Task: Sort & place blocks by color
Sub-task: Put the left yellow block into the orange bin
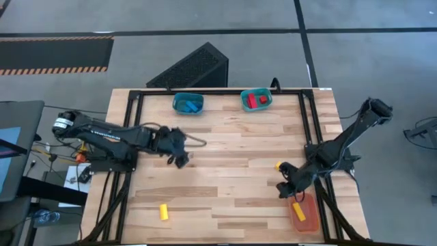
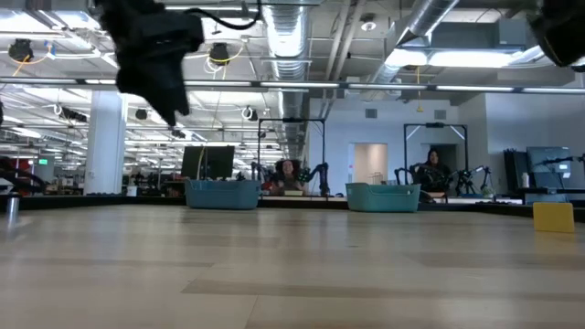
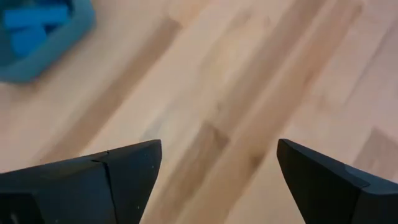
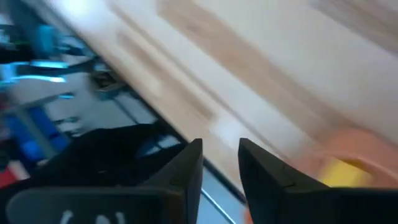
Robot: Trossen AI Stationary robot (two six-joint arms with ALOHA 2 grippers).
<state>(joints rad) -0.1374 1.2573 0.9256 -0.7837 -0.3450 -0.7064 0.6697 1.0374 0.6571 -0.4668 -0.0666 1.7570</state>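
At the tabletop's [image 1: 225,157] five o'clock corner, the right end effector [image 1: 287,188] hangs beside the orange bin [image 1: 305,213], fingers slightly parted, grasping nothing; a yellow block [image 1: 298,208] lies inside. Another yellow block [image 1: 164,212] rests at seven o'clock. Left end effector [image 1: 179,152] hovers at nine o'clock, released.

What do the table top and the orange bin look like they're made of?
Table top: apparently wood, butcher-block style, with pale jointed strips and visible grain; smooth, low-sheen finish. Orange bin: probably plastic, a uniform colour with rounded corners, slightly translucent-looking; hard to be sure.
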